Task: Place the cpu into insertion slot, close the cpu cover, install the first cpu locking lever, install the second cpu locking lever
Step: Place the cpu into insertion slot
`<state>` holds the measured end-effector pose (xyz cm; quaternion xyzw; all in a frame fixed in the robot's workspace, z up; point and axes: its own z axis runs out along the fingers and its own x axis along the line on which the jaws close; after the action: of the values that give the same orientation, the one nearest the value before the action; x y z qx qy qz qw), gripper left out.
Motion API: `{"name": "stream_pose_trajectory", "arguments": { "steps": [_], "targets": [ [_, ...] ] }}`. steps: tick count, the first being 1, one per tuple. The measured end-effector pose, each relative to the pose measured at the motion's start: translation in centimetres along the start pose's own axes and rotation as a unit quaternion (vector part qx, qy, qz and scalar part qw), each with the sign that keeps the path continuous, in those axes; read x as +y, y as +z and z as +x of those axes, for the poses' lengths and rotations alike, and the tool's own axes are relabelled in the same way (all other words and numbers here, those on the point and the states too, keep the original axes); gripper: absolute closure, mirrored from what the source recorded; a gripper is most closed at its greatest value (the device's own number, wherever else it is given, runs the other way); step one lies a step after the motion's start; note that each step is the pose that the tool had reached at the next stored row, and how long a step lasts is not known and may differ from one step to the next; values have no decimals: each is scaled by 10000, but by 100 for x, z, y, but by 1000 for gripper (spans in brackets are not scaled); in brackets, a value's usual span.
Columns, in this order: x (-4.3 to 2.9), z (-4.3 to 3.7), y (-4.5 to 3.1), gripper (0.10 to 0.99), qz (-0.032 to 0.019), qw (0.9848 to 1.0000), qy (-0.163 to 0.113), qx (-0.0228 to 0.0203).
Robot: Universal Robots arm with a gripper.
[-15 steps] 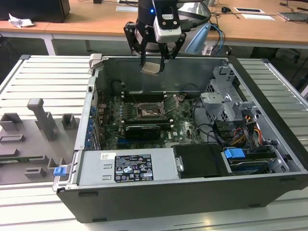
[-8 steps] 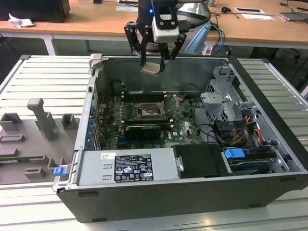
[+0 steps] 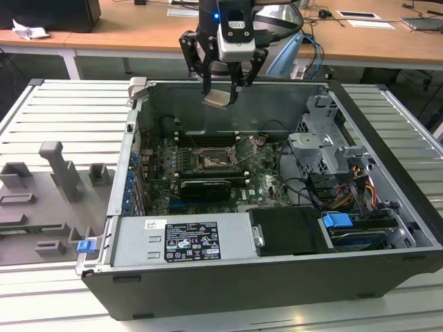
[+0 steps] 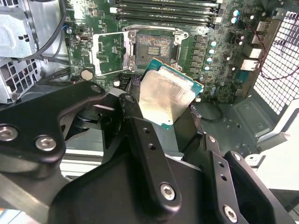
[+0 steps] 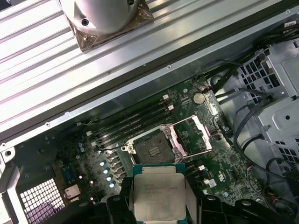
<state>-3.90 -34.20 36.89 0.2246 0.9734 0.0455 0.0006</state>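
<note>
**Desk:** What's nearest the lens?

**Photog:** The gripper. Its fingers are clamped on the cpu at two opposite edges. The chip's metal top faces the wrist cams. In the exterior view it's tilted and hangs high over the far side of the open computer case.

**Desk:** And the target?

**Photog:** The insertion slot lies below the chip, down on the motherboard. The two are well apart w/ nothing btwn them. In the exterior view the slot sits lower than the chip and nearer the camera. It's bare, dark centre showing. In both wrist views the chip's edges run skewed vs. the slot's rim. I'd judge that squaring those edges over the slot is what the move turns on.

**Desk:** Cover?

**Photog:** The cpu cover is swung open just beside the slot, on the exterior view's right of it, so it's clear of the opening.

**Desk:** Further back?

**Photog:** Memory slots run just past the socket, then comes the case wall. The grey slatted table carries the lot.

**Desk:** Anything unclear?

**Photog:** The chip's underside is hidden. One edge is cut off in the first wrist view. Its corner marks are too small to read, so I can't tell which way round it's held.
</note>
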Motion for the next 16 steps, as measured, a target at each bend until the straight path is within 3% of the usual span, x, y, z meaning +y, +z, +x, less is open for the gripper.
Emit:
{"name": "stream_pose_trajectory", "arguments": {
  "steps": [16],
  "targets": [
    [0,0,3,553,-7,9994,356,-32]
  ]
}}
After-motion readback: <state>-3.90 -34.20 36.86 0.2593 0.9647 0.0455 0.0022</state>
